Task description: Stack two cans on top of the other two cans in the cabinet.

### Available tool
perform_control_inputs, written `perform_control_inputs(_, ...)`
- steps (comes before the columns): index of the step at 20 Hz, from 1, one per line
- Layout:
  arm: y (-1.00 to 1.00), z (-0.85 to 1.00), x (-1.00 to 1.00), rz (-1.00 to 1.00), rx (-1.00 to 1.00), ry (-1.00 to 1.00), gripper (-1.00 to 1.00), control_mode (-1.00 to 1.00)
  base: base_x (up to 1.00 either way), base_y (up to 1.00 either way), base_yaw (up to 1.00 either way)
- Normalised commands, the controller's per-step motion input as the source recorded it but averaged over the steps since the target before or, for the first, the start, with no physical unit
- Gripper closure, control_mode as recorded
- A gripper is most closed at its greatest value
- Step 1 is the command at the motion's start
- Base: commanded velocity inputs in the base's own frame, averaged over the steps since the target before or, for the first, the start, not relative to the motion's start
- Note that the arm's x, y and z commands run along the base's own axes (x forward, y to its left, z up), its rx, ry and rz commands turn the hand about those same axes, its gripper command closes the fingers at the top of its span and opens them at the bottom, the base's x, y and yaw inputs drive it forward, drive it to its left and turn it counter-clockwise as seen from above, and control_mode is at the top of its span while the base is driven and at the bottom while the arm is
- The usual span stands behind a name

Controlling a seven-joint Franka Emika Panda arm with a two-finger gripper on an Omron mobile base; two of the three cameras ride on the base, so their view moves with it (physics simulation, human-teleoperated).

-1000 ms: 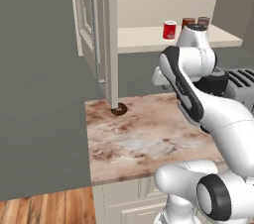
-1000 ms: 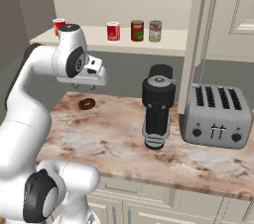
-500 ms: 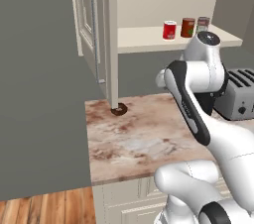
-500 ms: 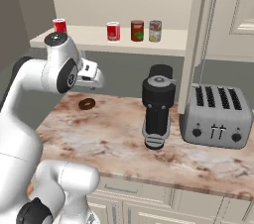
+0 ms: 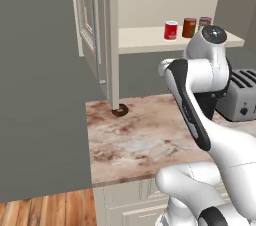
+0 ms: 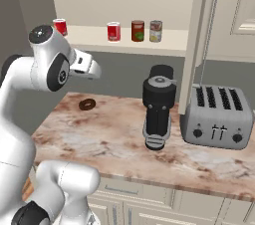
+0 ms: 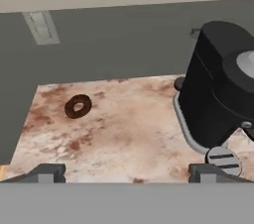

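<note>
On the cabinet's beige shelf [image 6: 87, 38] several cans stand singly, none on another: a red can [image 6: 60, 26] at the far left, a second red can [image 6: 114, 32], a dark red can [image 6: 137, 30] and a grey-green can [image 6: 156, 31]. The left base view shows a red can [image 5: 171, 30] and a dark can [image 5: 189, 27], with one more half hidden behind my arm. My gripper [image 6: 94, 71] hangs below the shelf, over the counter, between the two red cans. In the hand view the gripper [image 7: 127, 173] is open and holds nothing, its fingertips [image 7: 47, 172] far apart.
A black coffee machine [image 6: 158, 104] stands mid-counter, with a silver toaster [image 6: 216, 117] to its right. A brown doughnut [image 6: 87, 104] lies on the marble counter [image 6: 99, 139] near the wall. The cabinet's open door [image 5: 92, 25] juts out on the left, and another door [image 6: 199, 45] hangs above the toaster.
The jaws have gone from shut to wide open. The arm's upper joint has shifted a little sideways; the cans have stayed where they were.
</note>
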Motion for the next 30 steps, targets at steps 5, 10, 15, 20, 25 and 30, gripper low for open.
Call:
perform_control_inputs(5,-0.04,0.49,0.02,-0.05,0.05,-0.17,-1.0,-1.0,0.0,0.0,0.0)
perform_control_inputs(10,-0.08,0.55,0.05,-0.07,0.0,-0.01,-1.0,-1.0,0.0,0.0,0.0)
perform_control_inputs(15,-0.09,0.5,0.09,-0.02,0.0,0.0,-1.0,-1.0,0.0,0.0,0.0)
perform_control_inputs(20,-0.13,0.24,0.04,0.0,0.0,-0.02,-1.0,-1.0,0.0,0.0,0.0)
perform_control_inputs(25,-0.1,-0.03,0.23,0.02,0.0,-0.09,-1.0,-1.0,0.0,0.0,0.0)
perform_control_inputs(30,-0.09,-0.04,0.35,0.03,0.0,-0.09,-1.0,-1.0,0.0,0.0,0.0)
